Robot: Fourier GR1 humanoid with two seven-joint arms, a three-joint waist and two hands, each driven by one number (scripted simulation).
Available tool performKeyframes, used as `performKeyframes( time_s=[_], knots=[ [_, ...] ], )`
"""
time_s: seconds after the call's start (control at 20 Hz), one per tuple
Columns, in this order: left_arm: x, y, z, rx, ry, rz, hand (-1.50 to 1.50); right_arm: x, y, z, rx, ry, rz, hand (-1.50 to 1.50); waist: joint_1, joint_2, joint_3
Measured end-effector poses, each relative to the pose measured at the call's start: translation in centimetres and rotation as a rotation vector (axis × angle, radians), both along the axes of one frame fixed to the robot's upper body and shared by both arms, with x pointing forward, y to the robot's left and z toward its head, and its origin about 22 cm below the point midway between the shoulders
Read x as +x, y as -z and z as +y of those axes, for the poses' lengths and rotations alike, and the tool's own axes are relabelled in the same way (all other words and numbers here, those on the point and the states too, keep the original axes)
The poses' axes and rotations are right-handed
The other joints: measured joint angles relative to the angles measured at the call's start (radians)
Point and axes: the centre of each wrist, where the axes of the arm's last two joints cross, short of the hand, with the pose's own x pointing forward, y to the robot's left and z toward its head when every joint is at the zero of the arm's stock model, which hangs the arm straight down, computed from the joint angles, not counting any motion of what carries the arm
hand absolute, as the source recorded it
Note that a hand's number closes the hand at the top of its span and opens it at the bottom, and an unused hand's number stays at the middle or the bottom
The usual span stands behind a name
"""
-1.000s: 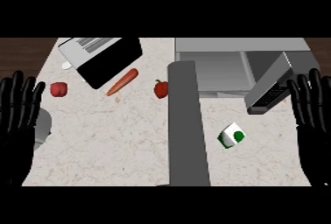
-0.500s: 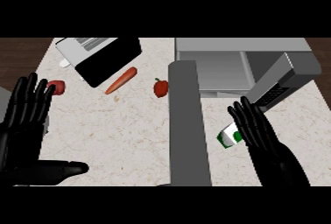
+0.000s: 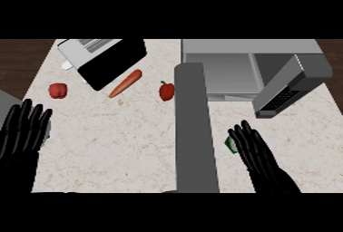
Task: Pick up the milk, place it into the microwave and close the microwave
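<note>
The right hand (image 3: pixel 257 152), fingers straight and spread, hovers over the milk (image 3: pixel 230 145), of which only a green-and-white sliver shows at the fingers' left edge, just right of the grey microwave door (image 3: pixel 195 131) swung out across the counter (image 3: pixel 114 145). The microwave (image 3: pixel 234 68) stands open at the counter's far edge. The left hand (image 3: pixel 24 131) rests open, fingers up, at the left edge. A carrot (image 3: pixel 125 83) and two red peppers (image 3: pixel 166 91) lie farther back, leaving bare counter between.

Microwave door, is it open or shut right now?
Open. The microwave shows its bare cavity, and its door swings out across the counter, left of the keypad.
</note>
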Motion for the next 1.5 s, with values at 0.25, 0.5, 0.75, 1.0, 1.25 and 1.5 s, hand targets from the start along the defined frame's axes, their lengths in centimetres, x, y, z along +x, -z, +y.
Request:
performKeyframes(
  time_s=[0.25, 0.5, 0.75, 1.0, 1.25, 1.5],
  knots=[
    [-1.4, 1.0, 0.5, 0.001, -0.006, 0.005, -1.50, 0.1, 0.6, 0.0, -0.039, 0.098, -0.017, -1.50, 0.001, 0.000, 0.000],
    [-2.9, 0.5, 0.6, 0.003, -0.004, 0.010, -1.50, 1.0, 2.4, -0.4, -0.081, 0.210, -0.030, -1.50, 0.003, 0.000, 0.000],
    [-3.7, 1.0, 0.4, 0.013, -0.009, 0.011, -1.50, 1.9, 4.4, -0.5, -0.108, 0.271, -0.033, -1.50, 0.003, -0.001, 0.000],
    [-4.7, 1.5, 0.7, 0.009, -0.006, 0.013, -1.50, 3.3, 5.9, -1.7, -0.124, 0.291, -0.014, -1.50, 0.003, -0.001, 0.000],
    [-5.2, 1.4, -0.1, 0.012, -0.005, 0.003, -1.50, 3.9, 8.2, -2.7, -0.144, 0.338, -0.004, -1.50, 0.003, -0.002, 0.000],
    [-5.4, 2.3, 0.4, 0.012, 0.001, 0.009, -1.50, 4.9, 10.2, -3.7, -0.177, 0.389, 0.004, -1.50, 0.003, -0.003, 0.000]
  ],
)
